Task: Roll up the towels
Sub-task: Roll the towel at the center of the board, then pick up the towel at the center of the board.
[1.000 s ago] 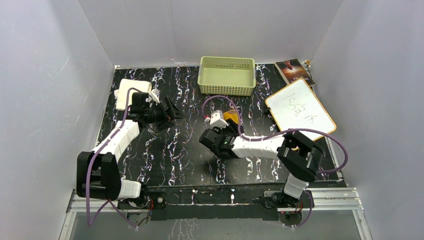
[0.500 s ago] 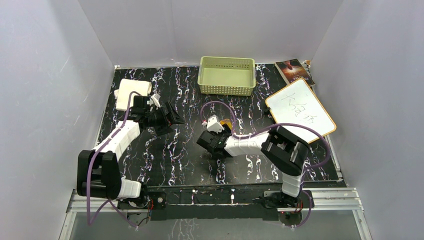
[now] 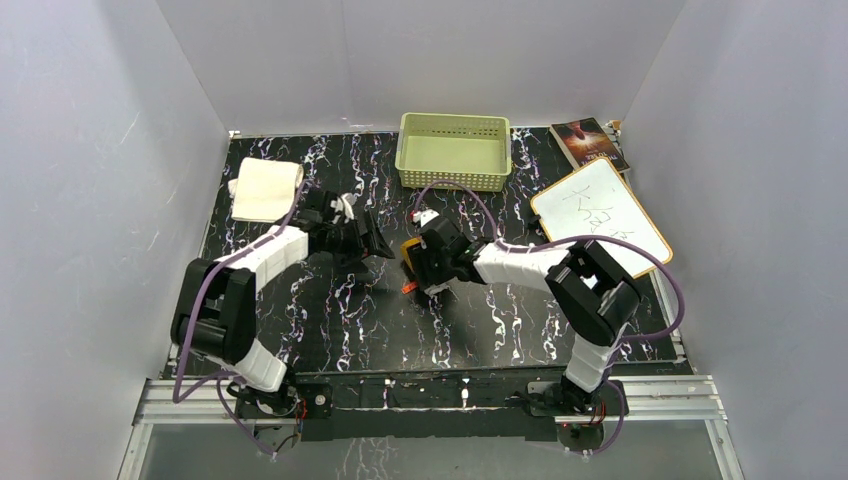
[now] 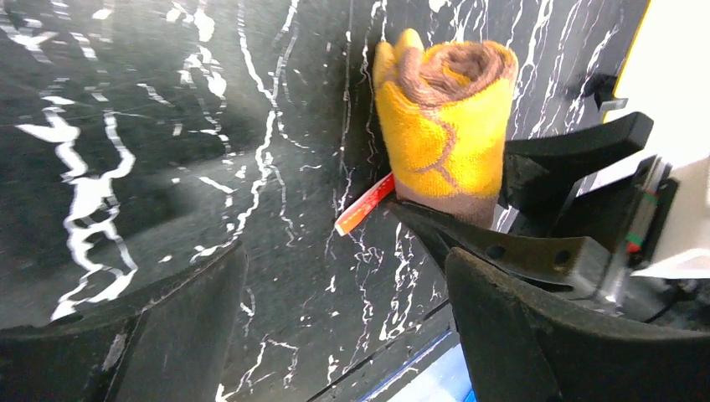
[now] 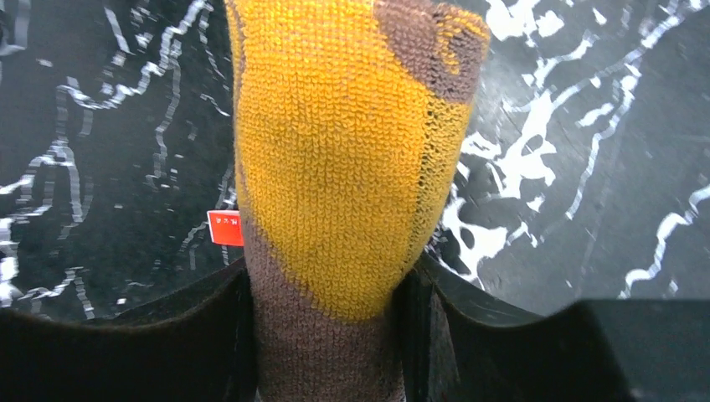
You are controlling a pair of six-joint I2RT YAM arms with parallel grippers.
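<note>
The mustard-yellow and brown towel (image 3: 411, 251) is rolled up, with an orange tag (image 3: 408, 289) sticking out. My right gripper (image 3: 418, 262) is shut on it near the table's middle. The roll fills the right wrist view (image 5: 343, 159) between the two fingers and also shows in the left wrist view (image 4: 448, 126). My left gripper (image 3: 372, 243) is open and empty just left of the roll. The cream-white towel (image 3: 265, 189) lies folded at the far left of the table.
A pale green basket (image 3: 455, 151) stands at the back centre. A white board with an orange rim (image 3: 600, 222) lies at the right, with a dark book (image 3: 588, 142) behind it. White walls close in the black marbled table (image 3: 330, 320).
My right gripper moved down and left with the yellow and brown roll. My left gripper left the cream-white towel and swung right toward the roll.
</note>
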